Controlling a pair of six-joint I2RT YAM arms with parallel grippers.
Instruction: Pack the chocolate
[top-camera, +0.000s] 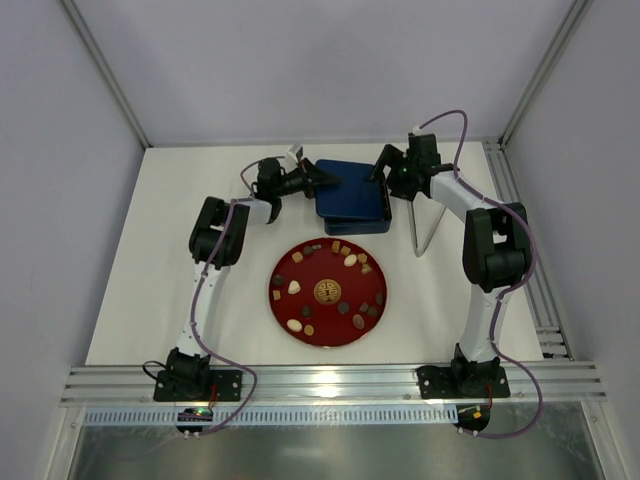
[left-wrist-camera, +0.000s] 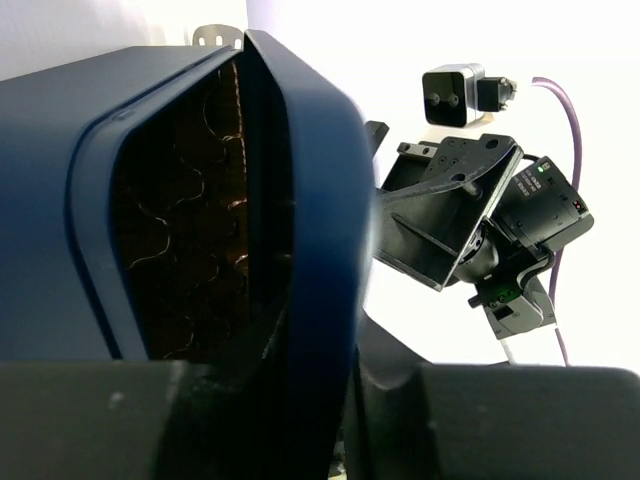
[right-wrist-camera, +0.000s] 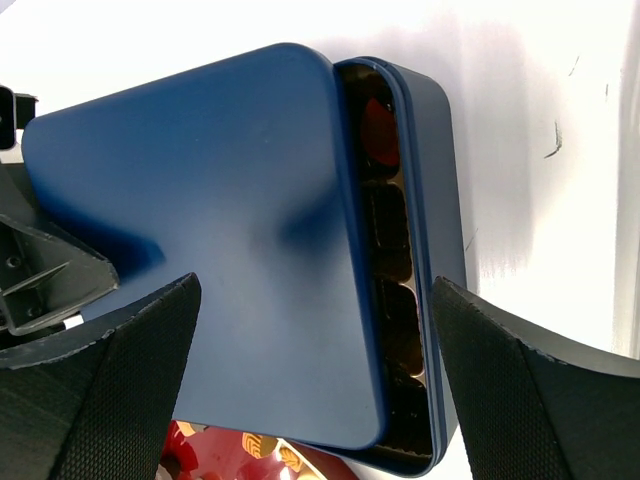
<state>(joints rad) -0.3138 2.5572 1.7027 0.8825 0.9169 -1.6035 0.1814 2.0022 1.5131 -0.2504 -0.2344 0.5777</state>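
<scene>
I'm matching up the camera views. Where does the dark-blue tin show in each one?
Top external: dark-blue tin at the far middle, beyond the red plate.
Left wrist: fills the left half.
Right wrist: fills the centre.
Shared landmark: brown insert in the lid gap, both wrist views.

Side by side, the left arm and the right arm share one build: slim white link tubes between bulky black joint housings, each rising from a black base. A thin purple cable trails along each arm. The right arm's fingers are matte black with a woven-looking texture. Its black wrist carries a small silver camera and a tiny green light.
</scene>
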